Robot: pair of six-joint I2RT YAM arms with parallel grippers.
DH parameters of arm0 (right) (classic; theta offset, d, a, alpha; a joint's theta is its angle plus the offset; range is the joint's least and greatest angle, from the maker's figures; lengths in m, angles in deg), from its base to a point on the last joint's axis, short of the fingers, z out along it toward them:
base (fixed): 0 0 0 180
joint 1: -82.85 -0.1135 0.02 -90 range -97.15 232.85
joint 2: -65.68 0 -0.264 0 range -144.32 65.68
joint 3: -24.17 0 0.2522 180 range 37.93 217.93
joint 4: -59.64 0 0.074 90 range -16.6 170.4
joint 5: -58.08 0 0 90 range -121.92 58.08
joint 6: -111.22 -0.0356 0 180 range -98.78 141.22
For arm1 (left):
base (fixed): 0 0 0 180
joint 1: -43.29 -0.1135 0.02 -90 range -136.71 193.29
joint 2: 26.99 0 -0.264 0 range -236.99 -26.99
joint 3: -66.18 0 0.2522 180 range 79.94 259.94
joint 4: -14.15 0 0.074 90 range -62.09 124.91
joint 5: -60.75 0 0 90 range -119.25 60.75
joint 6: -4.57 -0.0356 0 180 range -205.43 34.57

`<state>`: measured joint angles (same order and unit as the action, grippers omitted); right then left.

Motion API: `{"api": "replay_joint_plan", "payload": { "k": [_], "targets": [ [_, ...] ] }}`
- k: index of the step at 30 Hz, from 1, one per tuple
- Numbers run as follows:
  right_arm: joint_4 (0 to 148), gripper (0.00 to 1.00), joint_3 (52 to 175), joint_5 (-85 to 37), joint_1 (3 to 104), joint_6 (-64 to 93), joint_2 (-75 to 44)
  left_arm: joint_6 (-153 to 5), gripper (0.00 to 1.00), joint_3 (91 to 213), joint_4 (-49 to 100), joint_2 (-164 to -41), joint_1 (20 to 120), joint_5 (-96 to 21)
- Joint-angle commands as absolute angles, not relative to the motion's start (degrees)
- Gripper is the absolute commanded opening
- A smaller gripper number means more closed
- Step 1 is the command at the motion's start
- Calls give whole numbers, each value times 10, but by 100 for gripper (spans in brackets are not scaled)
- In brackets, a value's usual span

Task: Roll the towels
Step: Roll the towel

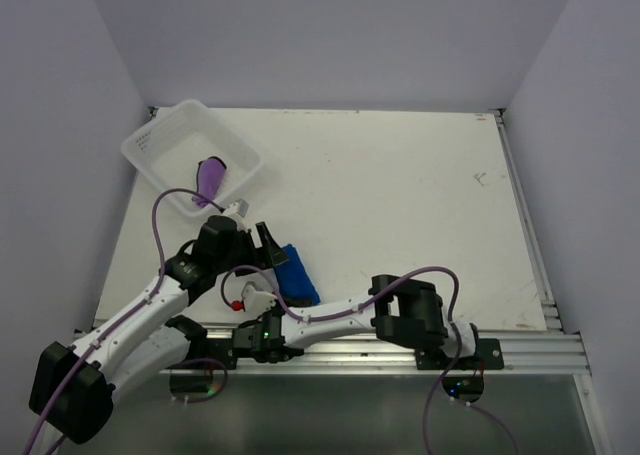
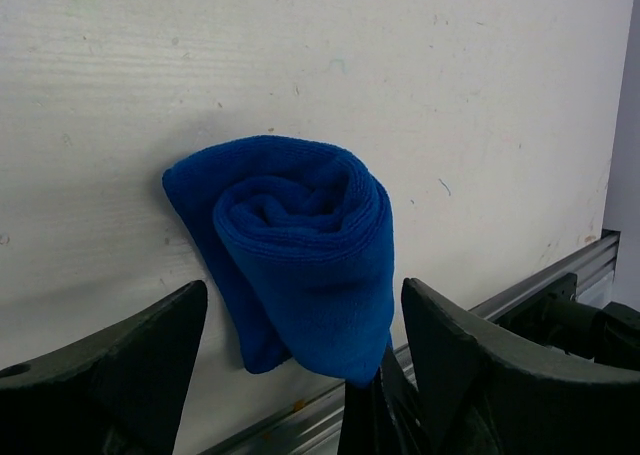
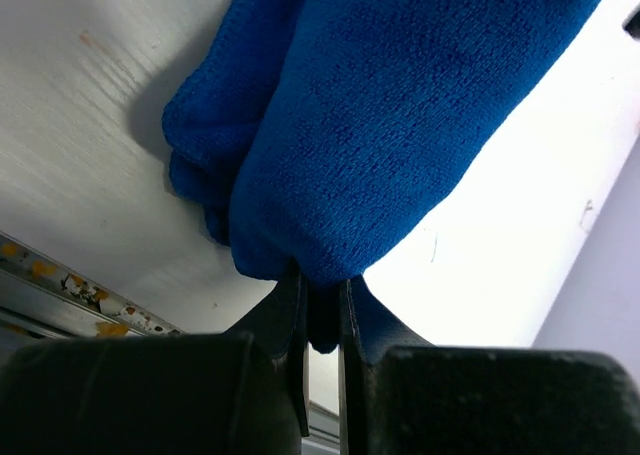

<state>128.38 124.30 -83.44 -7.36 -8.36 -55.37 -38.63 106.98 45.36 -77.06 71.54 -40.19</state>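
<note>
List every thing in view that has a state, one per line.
Blue towel: rolled up, lying on the table, one end pinched.
Purple towel: bundled in the basket.
Basket: upright, at the table's far left corner.
Left gripper: open, straddling the blue roll.
Right gripper: shut on the blue towel.

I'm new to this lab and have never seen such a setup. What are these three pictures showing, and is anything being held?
Two robot arms are bolted at a white table's near edge. One picture looks down from above; the other two come from cameras on each wrist. A rolled blue towel lies on the table. The right gripper pinches its edge, jaws nearly together. The left gripper stands open around the roll's end, not gripping it. A purple towel sits in a white basket at the far left.
</note>
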Motion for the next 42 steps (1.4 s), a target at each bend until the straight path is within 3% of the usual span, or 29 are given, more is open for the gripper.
{"api": "replay_joint_plan", "payload": {
  "k": [1,4,14,32,42],
  "targets": [
    [1333,0,1274,-852,-79,-59,-584,-397,85,1096,470,-761,715,-421],
    [1328,0,1286,-854,-85,-50,-596,-384,99,1092,455,-762,715,-430],
    [1330,0,1322,-851,-95,-16,-634,-376,100,1085,402,-831,718,-450],
    [1294,0,1346,-810,-96,46,-664,-394,100,1120,389,-1007,770,-337],
    [1279,0,1326,-806,-93,52,-649,-363,81,1063,339,-1057,813,-305]
  ]
}}
